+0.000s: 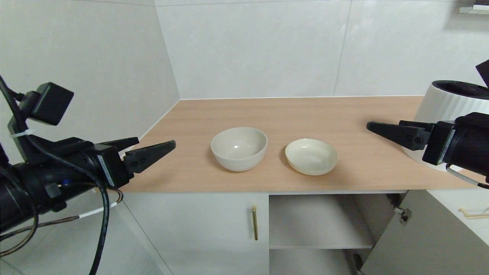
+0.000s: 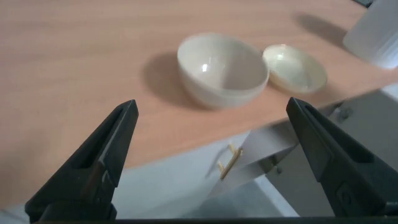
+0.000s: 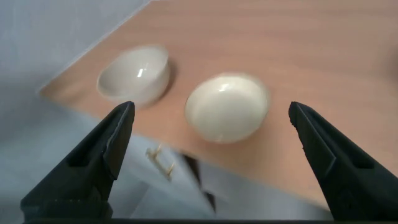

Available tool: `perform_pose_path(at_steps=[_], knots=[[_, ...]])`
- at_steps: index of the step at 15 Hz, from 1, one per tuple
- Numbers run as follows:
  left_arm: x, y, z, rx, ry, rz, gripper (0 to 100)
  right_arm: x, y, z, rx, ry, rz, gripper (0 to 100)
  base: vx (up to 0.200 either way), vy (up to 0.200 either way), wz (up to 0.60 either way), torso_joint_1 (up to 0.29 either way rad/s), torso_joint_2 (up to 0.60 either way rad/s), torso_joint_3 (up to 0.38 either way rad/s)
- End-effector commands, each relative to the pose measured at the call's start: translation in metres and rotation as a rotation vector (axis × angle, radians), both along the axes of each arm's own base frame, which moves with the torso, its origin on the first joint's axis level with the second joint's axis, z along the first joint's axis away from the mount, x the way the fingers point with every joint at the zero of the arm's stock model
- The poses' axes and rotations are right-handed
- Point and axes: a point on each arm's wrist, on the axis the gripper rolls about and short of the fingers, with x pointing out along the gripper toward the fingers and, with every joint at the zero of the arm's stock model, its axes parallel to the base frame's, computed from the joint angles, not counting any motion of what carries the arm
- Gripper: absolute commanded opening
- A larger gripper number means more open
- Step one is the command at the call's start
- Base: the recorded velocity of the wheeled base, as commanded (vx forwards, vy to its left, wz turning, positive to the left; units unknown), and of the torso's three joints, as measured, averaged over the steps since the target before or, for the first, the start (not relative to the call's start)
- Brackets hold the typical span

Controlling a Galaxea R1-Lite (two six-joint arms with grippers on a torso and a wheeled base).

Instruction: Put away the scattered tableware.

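Two pieces of tableware stand near the front edge of the wooden counter (image 1: 290, 114): a deeper white bowl (image 1: 239, 148) (image 2: 222, 70) (image 3: 134, 73) and, to its right, a shallower cream bowl (image 1: 311, 156) (image 2: 295, 67) (image 3: 227, 107). Both are upright and empty, with a small gap between them. My left gripper (image 1: 154, 143) (image 2: 211, 104) hangs open off the counter's left front corner, pointing toward the white bowl. Over the counter's right side my right gripper (image 1: 372, 126) (image 3: 210, 107) is open too, pointing at the cream bowl. Neither holds anything.
A white ribbed container (image 1: 439, 103) (image 2: 376, 28) stands at the counter's right end, just behind the right arm. Tiled walls close the left side and back. Below the counter, a closed door with a gold handle (image 1: 254, 222) sits beside an open cabinet compartment with a shelf (image 1: 317, 240).
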Motion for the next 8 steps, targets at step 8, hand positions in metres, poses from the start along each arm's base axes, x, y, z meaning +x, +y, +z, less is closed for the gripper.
perform_pose_path(at_steps=[8], knots=[[0.073,-0.042,0.032,-0.057,0.309,0.148,100,0.075,0.033,-0.004,-0.149,0.163,-0.166,100,0.0,0.0,0.0,0.04,-0.09,-0.051]])
